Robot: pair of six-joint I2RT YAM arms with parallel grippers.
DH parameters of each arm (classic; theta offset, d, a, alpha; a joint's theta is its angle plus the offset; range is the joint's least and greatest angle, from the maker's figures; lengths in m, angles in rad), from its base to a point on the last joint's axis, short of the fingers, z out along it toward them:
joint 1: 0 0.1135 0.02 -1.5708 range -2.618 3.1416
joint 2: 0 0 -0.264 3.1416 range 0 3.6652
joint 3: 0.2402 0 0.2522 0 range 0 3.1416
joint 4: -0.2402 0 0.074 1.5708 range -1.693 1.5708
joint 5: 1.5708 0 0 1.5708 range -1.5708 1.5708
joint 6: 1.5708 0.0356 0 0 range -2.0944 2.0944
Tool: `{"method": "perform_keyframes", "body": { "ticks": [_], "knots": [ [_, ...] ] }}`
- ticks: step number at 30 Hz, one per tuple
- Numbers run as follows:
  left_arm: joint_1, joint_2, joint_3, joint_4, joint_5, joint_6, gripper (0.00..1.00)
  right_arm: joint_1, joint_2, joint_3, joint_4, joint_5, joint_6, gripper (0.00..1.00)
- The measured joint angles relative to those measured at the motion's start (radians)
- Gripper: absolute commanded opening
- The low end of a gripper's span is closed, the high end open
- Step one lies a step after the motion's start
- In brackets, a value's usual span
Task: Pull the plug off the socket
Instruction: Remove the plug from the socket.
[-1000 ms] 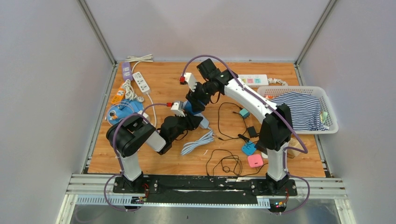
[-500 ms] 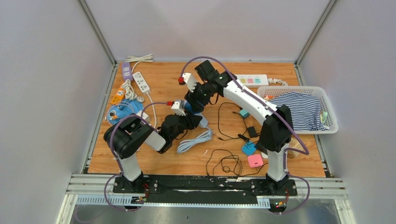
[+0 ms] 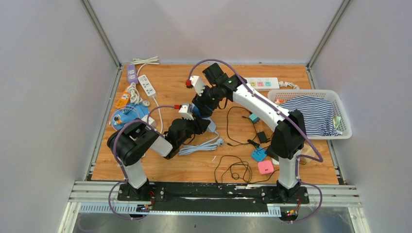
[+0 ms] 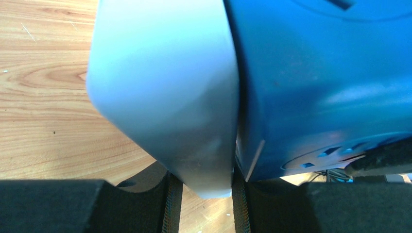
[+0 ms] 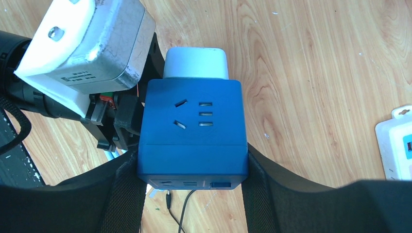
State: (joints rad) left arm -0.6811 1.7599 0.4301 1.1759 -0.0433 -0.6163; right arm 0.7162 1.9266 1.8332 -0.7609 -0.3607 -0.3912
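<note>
Centre of the table (image 3: pixel 175 77), top view: socket (image 5: pixel 192 126), one, a blue cube, held between the two arms. Plug (image 5: pixel 195 63), one, pale grey, seated against the cube's far face in the right wrist view. Right gripper (image 5: pixel 192 165): fingers part-way apart, clamped on the socket's two side walls. Left gripper (image 4: pixel 206 204): narrow, dark pads either side of the plug's lower corner, so judged to be gripping the plug, though the close view hides most of the contact. Progress: both holds look made. The seam between plug and socket is closed and the two bodies touch along it, so the pull itself is judged not yet done and is all that is left. Cable (image 3: pixel 204 144), one, pale, looped on the wood just below the left gripper. Power strips, four counted: white strip (image 3: pixel 262 83) at upper right, second white strip (image 3: pixel 146 85), purple strip and orange strip at upper left. Basket (image 3: pixel 301 91), one, at right, holding one striped cloth (image 3: pixel 313 114). Teal chargers, two, the nearer (image 3: pixel 258 154) just beside one pink charger (image 3: pixel 265 167), right of centre.
</note>
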Motion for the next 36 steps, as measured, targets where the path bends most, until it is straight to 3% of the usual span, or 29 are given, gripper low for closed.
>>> {"method": "perform_keyframes", "body": {
  "ticks": [4,14,26,36],
  "knots": [
    [0.0,0.0,0.002,-0.004,-0.002,-0.001,0.0,0.004,-0.011,-0.017,0.016,0.005,0.011,0.0],
    [-0.01,-0.005,0.002,0.0,-0.001,0.02,0.0,-0.042,-0.018,-0.028,-0.003,-0.169,-0.116,0.0],
    [-0.006,-0.003,0.011,-0.013,-0.002,0.014,0.0,-0.015,-0.049,-0.077,0.061,-0.006,0.023,0.0],
    [-0.015,-0.003,0.011,-0.003,0.01,0.036,0.0,-0.067,-0.066,-0.105,0.052,-0.208,-0.111,0.0]
  ]
}}
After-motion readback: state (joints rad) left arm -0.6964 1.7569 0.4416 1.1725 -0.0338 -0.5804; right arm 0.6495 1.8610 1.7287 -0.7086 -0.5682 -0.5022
